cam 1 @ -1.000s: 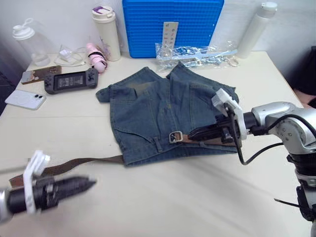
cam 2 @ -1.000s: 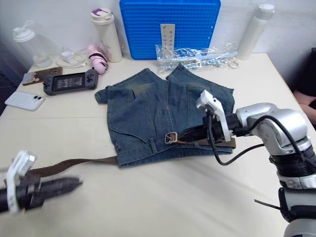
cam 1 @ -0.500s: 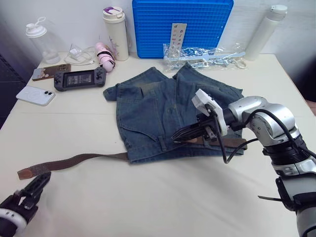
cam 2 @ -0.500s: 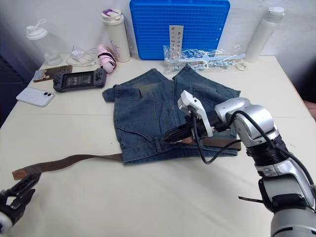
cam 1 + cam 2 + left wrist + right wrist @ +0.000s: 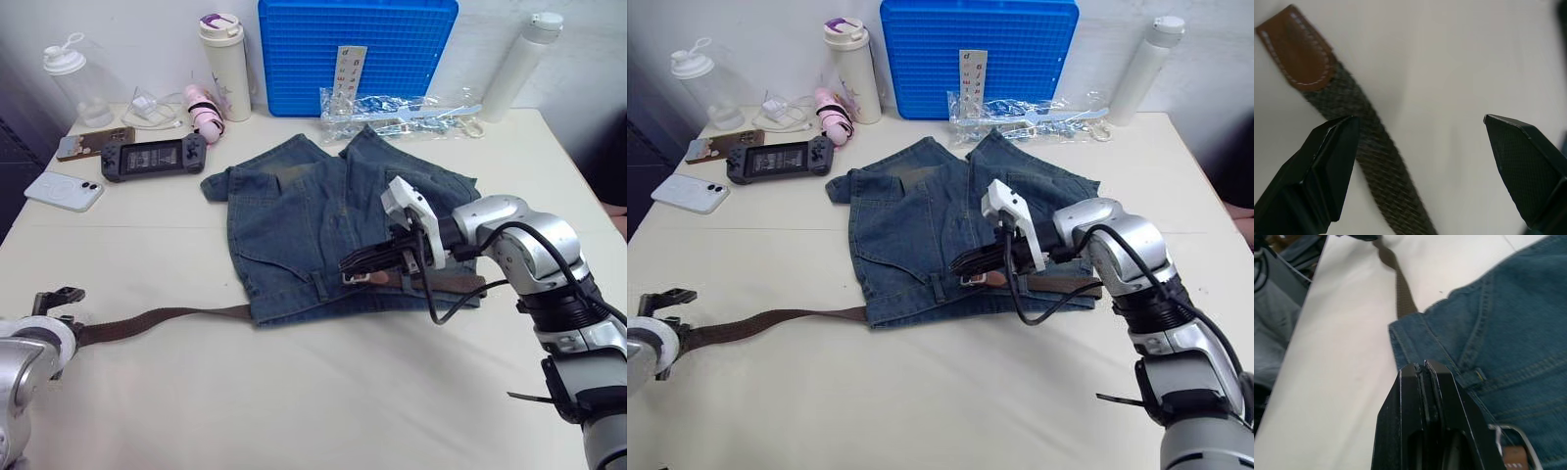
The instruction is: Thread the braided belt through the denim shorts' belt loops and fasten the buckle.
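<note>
Left wrist view: open left pincer has reached the braided belt tip, seemingly untouching; right pincer stays closed.

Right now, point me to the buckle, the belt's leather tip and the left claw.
buckle [image 5: 356, 277], left eye view, silver frame at the waistband.
leather tip [image 5: 1299, 54], left wrist view, middle of the stitched brown end.
left claw [image 5: 1420, 152], left wrist view, midway between the fingertips.

Upper middle: blue basket, ruler, plastic bag.
Upper left: clear bottle, cream tumbler, game console, two phones.
Upper right: white bottle.
</note>
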